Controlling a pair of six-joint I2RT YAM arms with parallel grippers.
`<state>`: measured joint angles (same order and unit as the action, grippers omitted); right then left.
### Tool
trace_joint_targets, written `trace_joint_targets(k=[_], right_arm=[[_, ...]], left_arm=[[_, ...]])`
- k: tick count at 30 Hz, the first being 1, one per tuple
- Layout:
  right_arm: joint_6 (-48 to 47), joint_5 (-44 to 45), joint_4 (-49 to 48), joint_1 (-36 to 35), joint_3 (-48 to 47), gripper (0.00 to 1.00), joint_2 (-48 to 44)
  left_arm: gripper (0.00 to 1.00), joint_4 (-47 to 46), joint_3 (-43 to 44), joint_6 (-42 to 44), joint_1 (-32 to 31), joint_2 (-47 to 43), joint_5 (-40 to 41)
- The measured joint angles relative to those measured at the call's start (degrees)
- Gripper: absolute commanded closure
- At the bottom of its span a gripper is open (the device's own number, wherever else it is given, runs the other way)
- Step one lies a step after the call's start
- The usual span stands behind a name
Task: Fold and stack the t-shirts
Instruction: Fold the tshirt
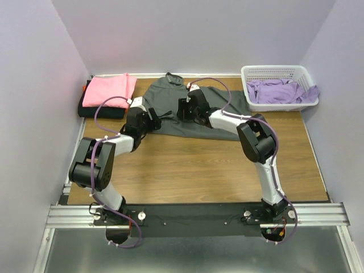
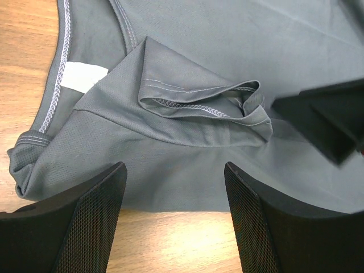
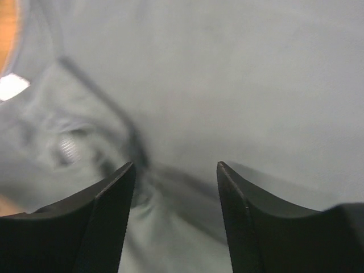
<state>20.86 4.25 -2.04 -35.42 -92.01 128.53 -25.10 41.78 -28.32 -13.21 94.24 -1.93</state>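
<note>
Grey t-shirt [image 1: 162, 96] at 12 o'clock on table [image 1: 199, 170], sleeve folded in; left gripper [image 2: 173, 170], right gripper [image 3: 175, 166] above it, fingers spread, empty.

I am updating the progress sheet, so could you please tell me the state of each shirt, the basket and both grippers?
grey t-shirt: laid out, one sleeve folded inward.
pink t-shirt: folded, on top of the black t-shirt.
black t-shirt: folded, bottom of the stack.
lavender t-shirts: crumpled in the basket.
left gripper: open, over the grey t-shirt.
right gripper: open, over the grey t-shirt.
</note>
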Motion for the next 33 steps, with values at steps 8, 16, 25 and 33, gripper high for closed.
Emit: trace_joint_targets(k=[8, 16, 25, 33], right_arm=[[-1.49, -8.5, -5.53, -0.63, 4.55, 0.27, -2.95], [-2.99, -9.88, -6.95, -1.01, 4.57, 0.22, -2.95], [-5.81, -10.12, -7.39, -1.6, 4.11, 0.2, -1.7], [-6.91, -9.73, -6.84, -2.03, 2.29, 0.19, 1.25]], left_arm=[[0.23, 0.55, 0.07, 0.04, -0.02, 0.24, -0.02], [0.23, 1.05, 0.94, 0.31, -0.02, 0.5, -0.02], [0.23, 1.36, 2.1, 0.68, 0.0, 1.36, -0.02], [0.23, 1.66, 3.61, 0.79, 0.0, 1.46, -0.04]])
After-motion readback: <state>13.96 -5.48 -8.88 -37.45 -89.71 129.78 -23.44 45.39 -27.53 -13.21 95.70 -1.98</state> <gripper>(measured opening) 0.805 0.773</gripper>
